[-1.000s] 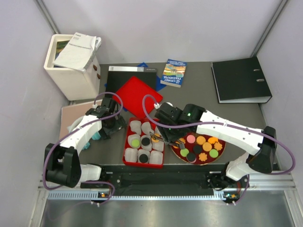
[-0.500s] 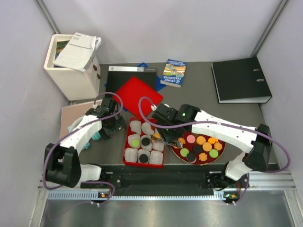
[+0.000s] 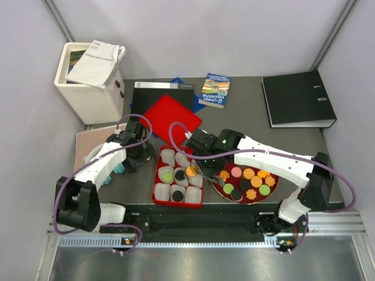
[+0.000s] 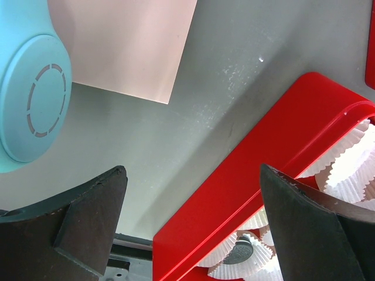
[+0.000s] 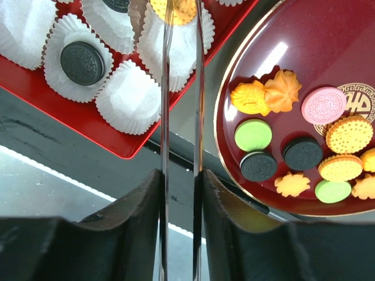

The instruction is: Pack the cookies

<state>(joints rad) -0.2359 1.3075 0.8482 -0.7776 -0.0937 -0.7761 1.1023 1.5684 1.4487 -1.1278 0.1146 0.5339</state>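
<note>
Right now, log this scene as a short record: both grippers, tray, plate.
left gripper: open, empty, near the red tray's left edge
right gripper: shut on metal tongs
tongs: pinching an orange cookie above a paper cup in the tray
packed: one green cookie, two black cookies
plate: dark red, holds the unpacked cookies, in pink, green, black and orange

Light: bright and even across all your views.
Glare: white streak on the plate (image 5: 328, 47).
Shadow: soft band beside the red tray (image 4: 246, 175).
Blur: your near jaws, both wrist views.
</note>
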